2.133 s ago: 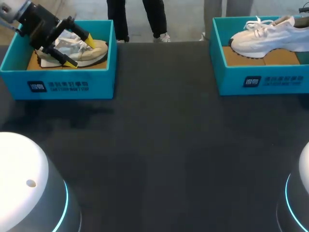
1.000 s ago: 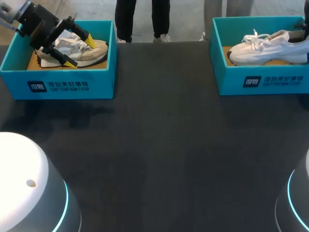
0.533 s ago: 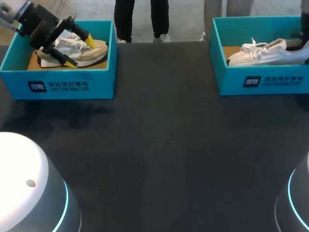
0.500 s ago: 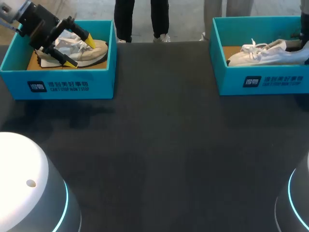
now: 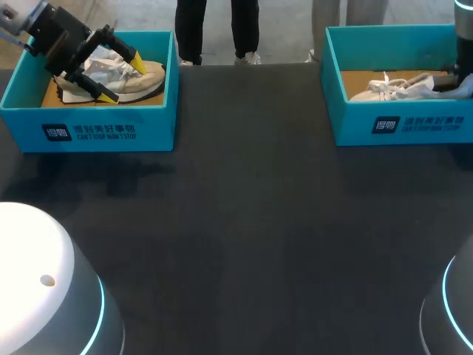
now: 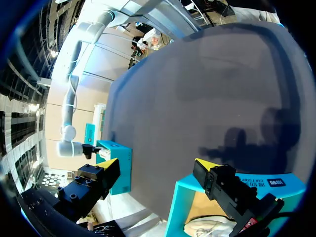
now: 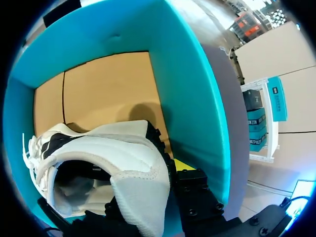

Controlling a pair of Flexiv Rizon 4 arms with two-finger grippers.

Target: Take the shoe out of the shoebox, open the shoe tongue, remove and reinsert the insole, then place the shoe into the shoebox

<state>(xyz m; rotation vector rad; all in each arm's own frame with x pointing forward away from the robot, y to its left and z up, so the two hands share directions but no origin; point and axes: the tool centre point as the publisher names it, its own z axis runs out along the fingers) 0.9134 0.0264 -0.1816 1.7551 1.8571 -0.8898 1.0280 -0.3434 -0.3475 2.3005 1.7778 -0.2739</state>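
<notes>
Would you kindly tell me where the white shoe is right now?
The white shoe lies inside the teal shoebox at the table's far right in the head view, its heel gripped by the right hand.

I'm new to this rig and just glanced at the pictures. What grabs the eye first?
Bright teal against the dark table: the left shoebox and right shoebox at its far corners. The left gripper hangs open over the beige shoe in the left one; the right gripper grips the white shoe by its heel inside the right one.
</notes>
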